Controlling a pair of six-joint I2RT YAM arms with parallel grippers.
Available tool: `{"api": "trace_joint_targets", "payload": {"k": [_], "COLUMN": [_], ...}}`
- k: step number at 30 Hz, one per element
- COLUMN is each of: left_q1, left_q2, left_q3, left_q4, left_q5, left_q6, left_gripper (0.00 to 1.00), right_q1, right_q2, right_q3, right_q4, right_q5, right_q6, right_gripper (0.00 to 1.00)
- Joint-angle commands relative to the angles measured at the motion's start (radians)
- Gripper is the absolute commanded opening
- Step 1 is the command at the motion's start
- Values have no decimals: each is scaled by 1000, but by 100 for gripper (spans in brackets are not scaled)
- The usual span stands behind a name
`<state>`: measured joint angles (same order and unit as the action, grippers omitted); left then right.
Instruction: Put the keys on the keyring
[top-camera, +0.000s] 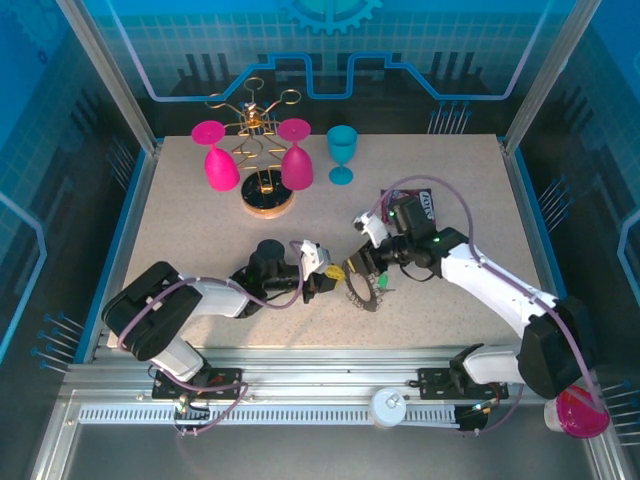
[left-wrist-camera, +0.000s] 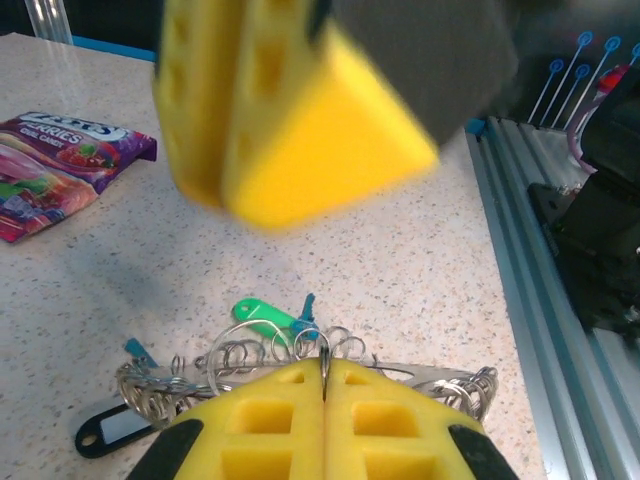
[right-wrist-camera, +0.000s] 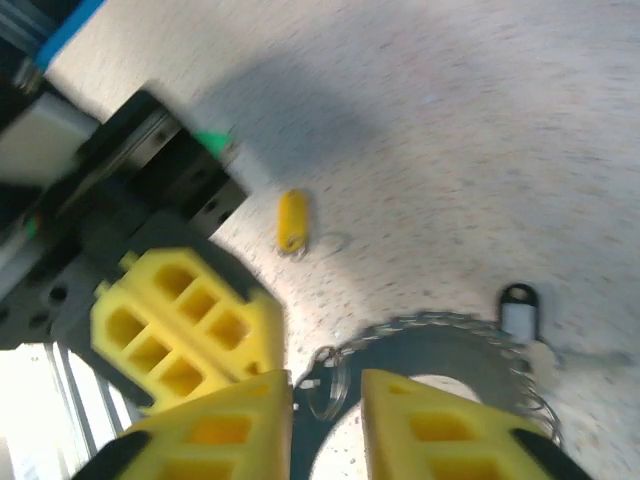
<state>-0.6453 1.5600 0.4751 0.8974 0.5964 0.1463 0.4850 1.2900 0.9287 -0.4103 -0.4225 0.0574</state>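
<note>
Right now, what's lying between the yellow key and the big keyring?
Only bare table lies between yellow key and keyring, in the right wrist view.

Bright, even overhead light falls on the table (top-camera: 190, 240), shadows soft. Close up, the right gripper (right-wrist-camera: 325, 405) looks blurred, out of focus

The keyring (top-camera: 362, 300) is a dark grey ring with a wide hole and a ridged, coil-like rim of small wire loops. It is held in the left gripper above the tabletop, a little right of the middle, nearer the near edge than the far one. A green key (left-wrist-camera: 262, 315) lies just outside its rim, and a black key (right-wrist-camera: 518, 310) with a white label sits against the rim. A yellow key (right-wrist-camera: 291, 220) with a small loop at one end lies apart on bare tabletop.
</note>
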Motion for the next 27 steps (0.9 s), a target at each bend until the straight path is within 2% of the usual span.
{"api": "trace_joint_targets", "payload": {"k": [1,4,7,10,14,17,20,22,27], "left_q1": [-11,-20,-20,-20,-18,-10,17,38,82], "left_q2": [-72,-108,-129,-141,-152,-171,-193,-209,-247], "left_q3": [15,22,16,4,-2,1,6,9,39], "left_q4": [-85,-142,-131,-83,-55,-87,-99,-111,-165], "left_q5": [-32,-62,-72,-54,-34,-2,48,92,197], "left_q6": [132,219,269,307,370,420,430,429,401], "left_gripper": [0,0,0,0,0,0,0,0,0], "right_q1": [-72,-77,-62,-10,43,75,76,78,90], "right_q2": [-59,-69,-84,-129,-210,-263,-259,-234,-183], "right_q3": [-13,-10,-8,-43,-159,-230,-251,-241,-234], "right_q4": [33,-12,-30,14,129,199,251,253,306], "right_q5": [57,99,98,92,9,35,21,-3,-80], "right_q6": [91,79,42,-60,-274,-485,-609,-651,-637], "right_gripper": [48,50,50,49,45,42,37,34,32]}}
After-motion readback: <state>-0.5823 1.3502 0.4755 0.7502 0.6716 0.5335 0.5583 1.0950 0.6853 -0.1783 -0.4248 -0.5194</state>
